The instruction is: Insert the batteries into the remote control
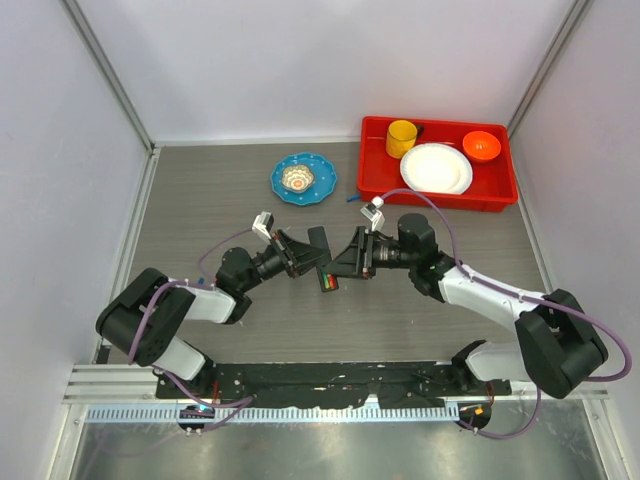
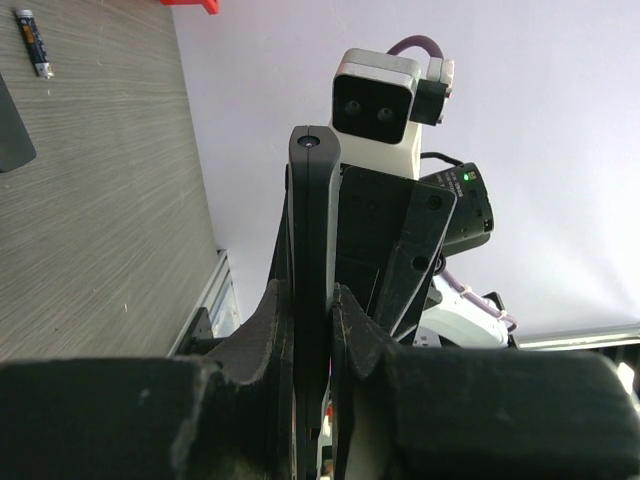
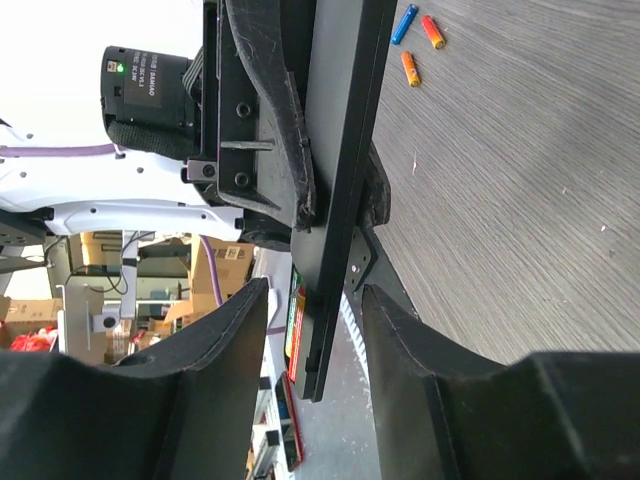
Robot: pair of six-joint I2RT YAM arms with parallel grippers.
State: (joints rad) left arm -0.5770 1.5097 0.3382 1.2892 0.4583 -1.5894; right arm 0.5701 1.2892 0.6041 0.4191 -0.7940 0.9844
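Observation:
The black remote control (image 1: 321, 252) is held off the table between the two arms. My left gripper (image 1: 305, 256) is shut on it; in the left wrist view the remote (image 2: 312, 230) stands edge-on between the pads (image 2: 270, 320). My right gripper (image 3: 315, 290) is open, its fingers (image 3: 232, 330) on either side of the remote's free end (image 3: 335, 200) without touching it. Coloured batteries (image 3: 297, 318) sit in its compartment, also seen from above (image 1: 328, 283). Loose batteries lie on the table: two orange-red (image 3: 432, 30) and one blue (image 3: 404, 22).
A black-and-white battery (image 2: 35, 42) and a flat black piece (image 2: 10, 130) lie on the table. At the back are a blue plate (image 1: 318, 170) with a small bowl and a red tray (image 1: 375, 182) holding a yellow cup (image 1: 402, 138), white plate (image 1: 436, 167) and orange bowl (image 1: 481, 146).

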